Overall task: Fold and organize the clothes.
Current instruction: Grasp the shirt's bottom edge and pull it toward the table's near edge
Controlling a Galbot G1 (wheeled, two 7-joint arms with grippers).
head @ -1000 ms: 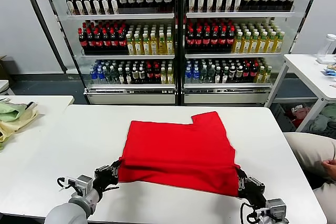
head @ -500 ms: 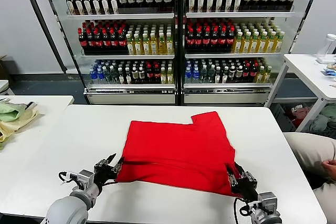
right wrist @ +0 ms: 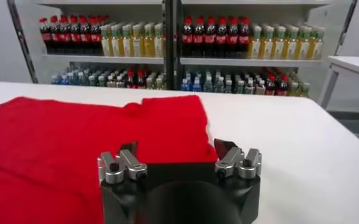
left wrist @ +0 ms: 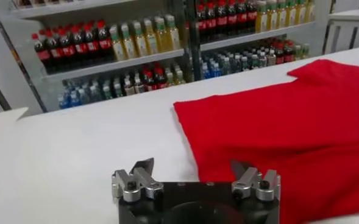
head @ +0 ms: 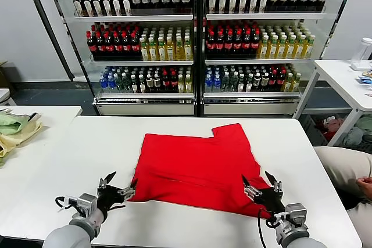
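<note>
One plain red T-shirt point(head: 197, 166) folded flat, left gripper point(head: 120, 186) and right gripper point(head: 260, 185) wide open, empty.

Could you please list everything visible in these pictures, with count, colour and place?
T-shirt: one, bright red, lying partly folded on the middle of the main table.
Main table: one, white, directly before the robot.
Cloth pile: one, pale green and yellow, on the side table to the left.
Drink coolers: two, glass-fronted, full of bottles, behind the table.
Person's leg: one, beige trousers, right edge.
Left hand: open, at the shirt's near left corner.
Right hand: open, over the shirt's near right corner.
</note>
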